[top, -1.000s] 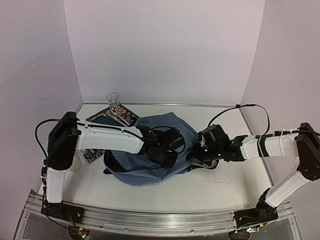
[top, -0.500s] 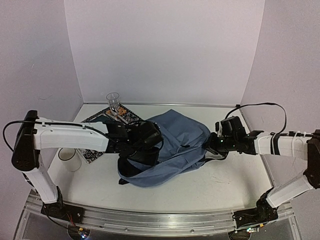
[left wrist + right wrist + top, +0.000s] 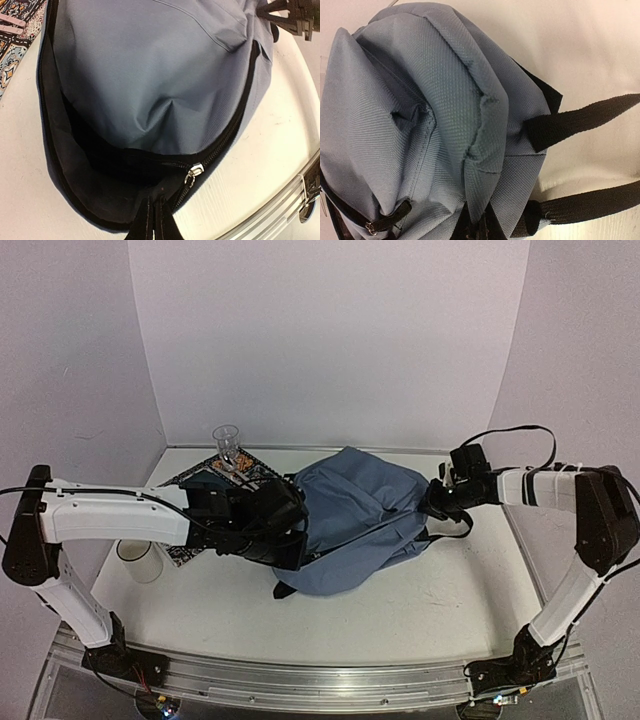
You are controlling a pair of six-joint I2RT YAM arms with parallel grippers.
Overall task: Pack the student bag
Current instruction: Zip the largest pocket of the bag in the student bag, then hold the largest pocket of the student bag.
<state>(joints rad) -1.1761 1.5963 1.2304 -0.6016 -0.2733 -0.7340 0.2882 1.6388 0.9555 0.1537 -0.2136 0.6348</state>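
The student bag [image 3: 365, 510], grey-blue with a dark zipper line, lies on its side in the middle of the table. Its mouth gapes toward my left gripper [image 3: 292, 545]. In the left wrist view that gripper [image 3: 153, 216] is shut on the black rim of the bag [image 3: 150, 80], beside the silver zipper slider [image 3: 195, 170]. My right gripper [image 3: 436, 502] is at the bag's far right end. Up close, this gripper [image 3: 480, 226] is shut on a fold of the bag's fabric [image 3: 445, 90], with black straps [image 3: 580, 122] beside it.
A patterned placemat [image 3: 215, 480] lies at the back left, partly under the bag, with a clear glass [image 3: 227, 440] standing on it. A white cup [image 3: 140, 560] stands at the left. The metal rail [image 3: 295, 197] runs along the near edge.
Both grippers have carried the bag to the right and toward the back wall. The left arm has stretched out flat, and the right gripper has moved a little to the right and back.
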